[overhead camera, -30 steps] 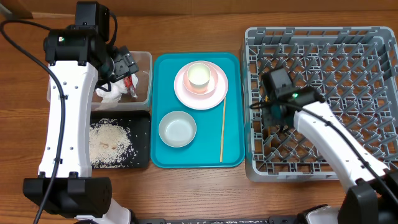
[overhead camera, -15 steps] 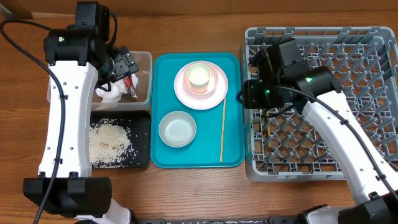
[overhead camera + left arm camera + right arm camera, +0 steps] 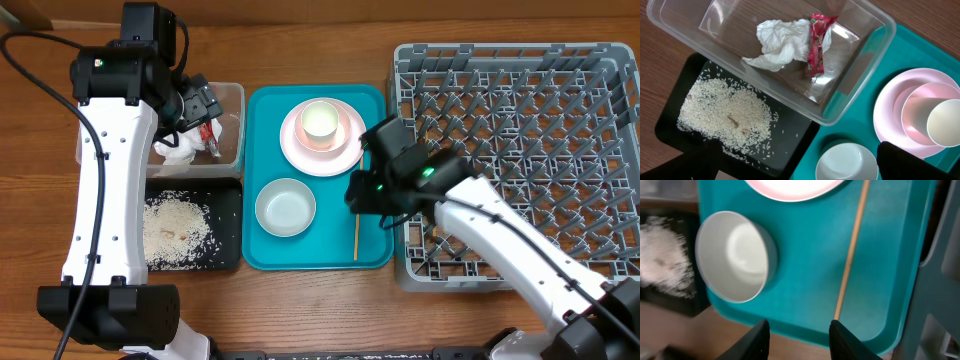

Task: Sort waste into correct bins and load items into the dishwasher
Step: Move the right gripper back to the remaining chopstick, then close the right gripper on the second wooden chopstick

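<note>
Chopstick (image 3: 850,255) flat on the teal tray (image 3: 262,250), lengthwise along its right side, between bowl (image 3: 285,207) and rack (image 3: 520,100), touching neither; only one in view. Thinnest and lowest item left to load, by the look of it, hence the right arm reaching across from the rack side with its wrist camera looking straight down on the stick. Right fingers (image 3: 760,340) parted to a modest gap, nothing between them, hovering over the tray's right side above the chopstick's middle, apparently not touching it; gap seemingly kept narrow to suit so thin a stick. Plate (image 3: 300,155) at the tray's far end with cup (image 3: 320,122) standing on it, bowl toward the left front: none of the three yet in the rack. Waste apparently sorted: napkin (image 3: 777,42) and wrapper (image 3: 816,42) together in the tub (image 3: 730,15), rice (image 3: 725,110) spread over the black tray (image 3: 795,140) just beside it on the tabletop. Left fingers (image 3: 905,162) spread fully wide, empty, hanging above tub and black tray, touching nothing; probably parked there out of the right arm's way.
</note>
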### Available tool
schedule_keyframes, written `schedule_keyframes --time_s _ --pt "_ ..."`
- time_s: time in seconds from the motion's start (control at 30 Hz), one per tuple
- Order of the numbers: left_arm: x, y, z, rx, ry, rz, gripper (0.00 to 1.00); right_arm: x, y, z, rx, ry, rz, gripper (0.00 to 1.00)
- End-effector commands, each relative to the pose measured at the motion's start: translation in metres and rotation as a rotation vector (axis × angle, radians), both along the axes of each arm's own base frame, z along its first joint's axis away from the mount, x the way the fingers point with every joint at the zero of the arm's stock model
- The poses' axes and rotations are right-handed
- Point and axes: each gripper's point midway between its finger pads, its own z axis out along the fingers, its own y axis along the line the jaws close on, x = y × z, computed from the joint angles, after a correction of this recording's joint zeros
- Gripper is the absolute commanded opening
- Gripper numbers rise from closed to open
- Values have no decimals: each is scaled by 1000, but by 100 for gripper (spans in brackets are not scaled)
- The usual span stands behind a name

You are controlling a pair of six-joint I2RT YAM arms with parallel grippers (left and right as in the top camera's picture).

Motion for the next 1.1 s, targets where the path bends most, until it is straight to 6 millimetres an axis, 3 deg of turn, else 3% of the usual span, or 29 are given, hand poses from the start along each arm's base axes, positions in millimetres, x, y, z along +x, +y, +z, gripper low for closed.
schedule_keyframes --time_s 0.0,0.3,0.43,0.47,0.57,0.87,0.97,1.0,1.07 --pt "1 1 3 9 -11 1 100 2 -15 -16 -132 -62 -143 40" --pt "1 1 3 9 -11 1 100 -4 -14 -48 -228 -176 -154 42" --pt "1 1 3 9 -11 1 100 -4 -14 -50 -225 -178 -154 54" --pt "1 2 3 10 -11 1 100 -4 -14 -50 -224 -178 -154 60" --pt "1 1 3 9 -11 1 100 -5 -10 -50 -204 -169 -147 100" --pt "1 1 3 9 -11 1 100 -7 19 -45 -62 -136 -104 100" --pt "1 2 3 10 -11 1 100 -6 14 -46 -86 -147 -115 55" --pt "1 1 3 9 -11 1 100 -5 12 -46 -100 -151 -119 49" --pt "1 1 3 9 -11 1 100 -3 7 -47 -119 -165 -129 47"
